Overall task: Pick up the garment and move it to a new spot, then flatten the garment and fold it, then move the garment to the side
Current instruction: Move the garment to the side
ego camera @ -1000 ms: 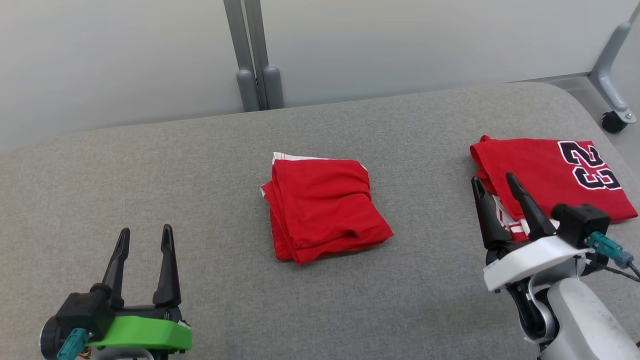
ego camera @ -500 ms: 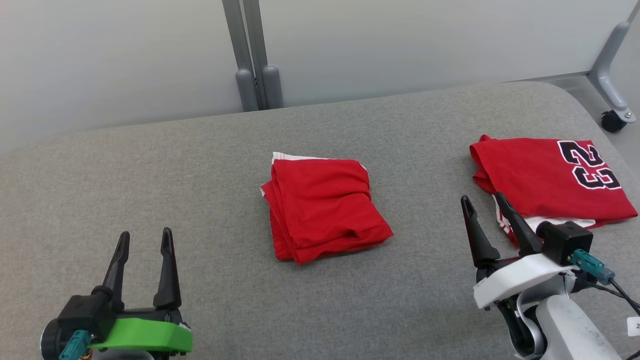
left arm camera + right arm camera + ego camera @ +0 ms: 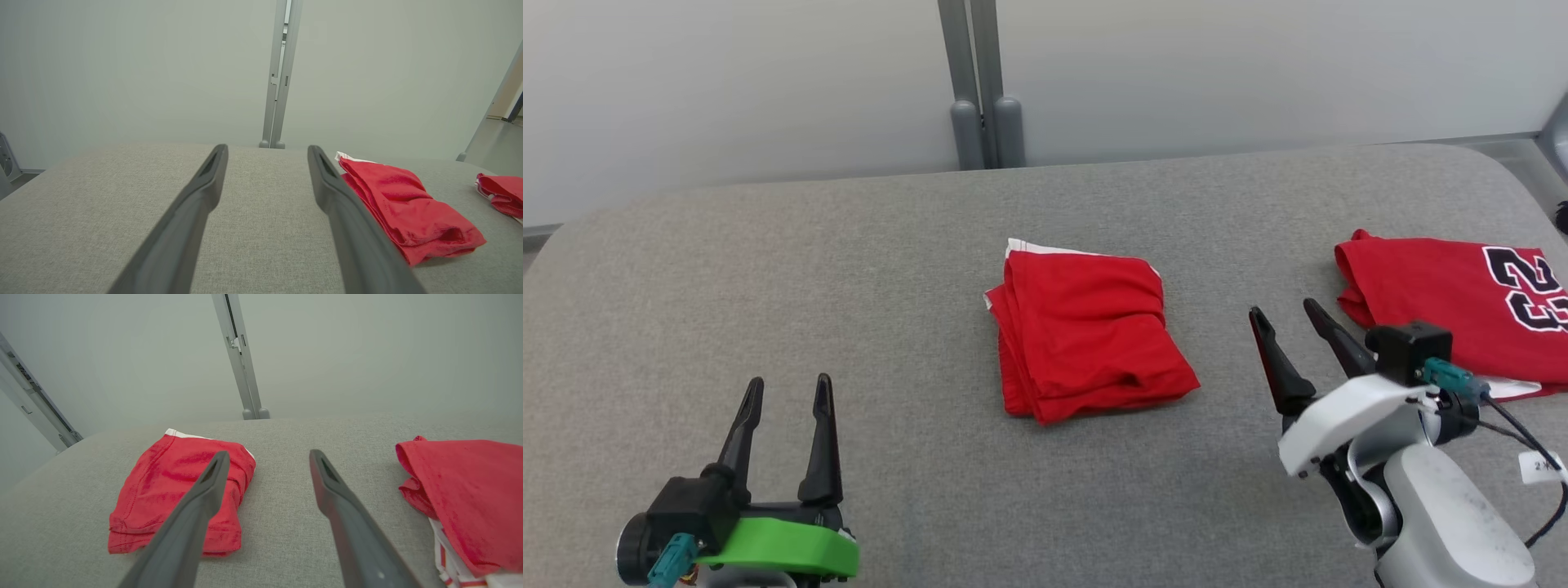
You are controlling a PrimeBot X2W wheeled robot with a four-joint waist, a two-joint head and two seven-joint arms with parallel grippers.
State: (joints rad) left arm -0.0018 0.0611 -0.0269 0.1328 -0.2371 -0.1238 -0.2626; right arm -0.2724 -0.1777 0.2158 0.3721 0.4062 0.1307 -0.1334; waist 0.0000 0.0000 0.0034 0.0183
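A red garment lies folded in a compact stack at the middle of the grey padded table, with a white edge at its far side. A second red garment, a jersey with a black number, lies folded at the table's right. My right gripper stands open between the two, just left of the jersey and touching neither. The right wrist view has the folded garment on its left and the jersey on its right. My left gripper is open and empty at the near left; the folded garment lies to its right.
Behind the table stands a pale partition wall with a grey post. The table's corners are rounded, with floor beyond the left edge and the right edge. Bare grey cloth spreads around the left gripper.
My right gripper has drawn back from the jersey's near edge and now stands apart, to its left. The head camera has turned, shifting the whole picture rightward. The left gripper stays put.
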